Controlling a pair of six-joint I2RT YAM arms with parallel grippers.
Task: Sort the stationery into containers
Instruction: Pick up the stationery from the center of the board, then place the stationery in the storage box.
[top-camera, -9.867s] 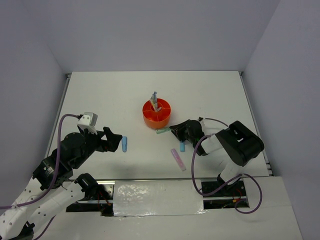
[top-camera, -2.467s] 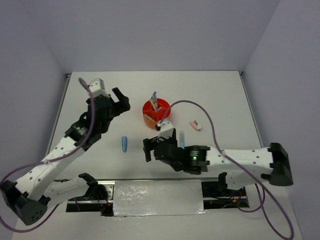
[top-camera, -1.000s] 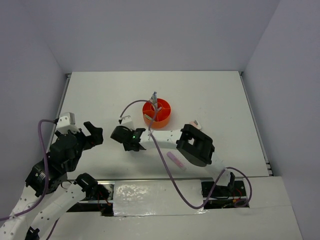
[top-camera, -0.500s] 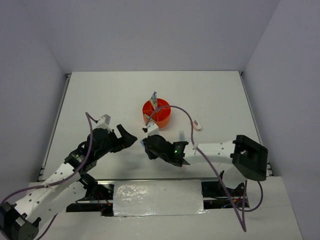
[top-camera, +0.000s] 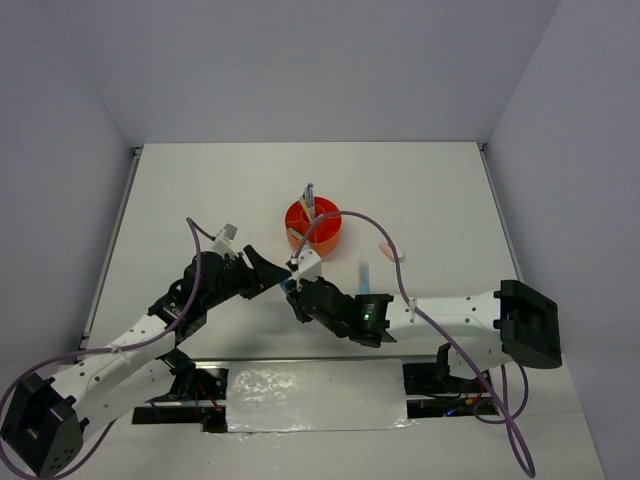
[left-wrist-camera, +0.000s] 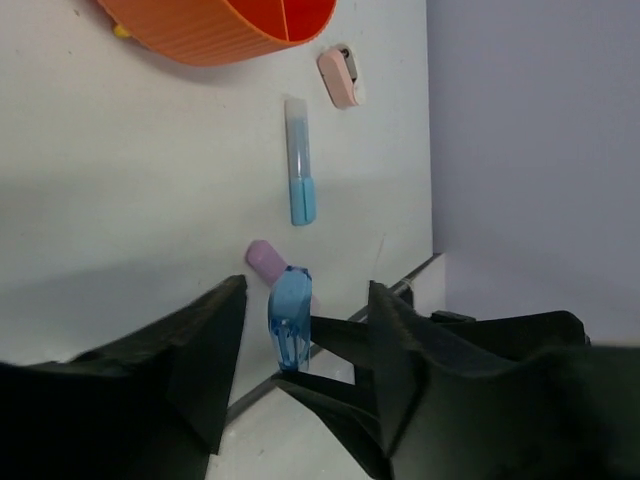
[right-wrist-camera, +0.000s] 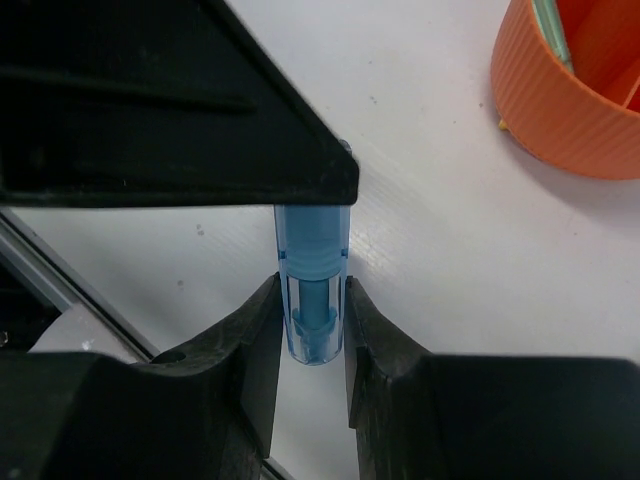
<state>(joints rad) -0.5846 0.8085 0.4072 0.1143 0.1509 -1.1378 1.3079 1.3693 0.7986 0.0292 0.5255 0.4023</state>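
Plastic, translucent and blue, forms the stubby marker (right-wrist-camera: 312, 270) clamped between the matte black fingers of the right end effector (right-wrist-camera: 311, 310). Its long axis runs straight out along them, and its free end sits between the fingers of the left end effector (left-wrist-camera: 305, 292), which stand apart with a gap on either side. This happens near the front of the smooth white counter (top-camera: 200, 190), just before the round, ribbed orange organiser (top-camera: 325, 243), with plain pale lilac-grey walls around.
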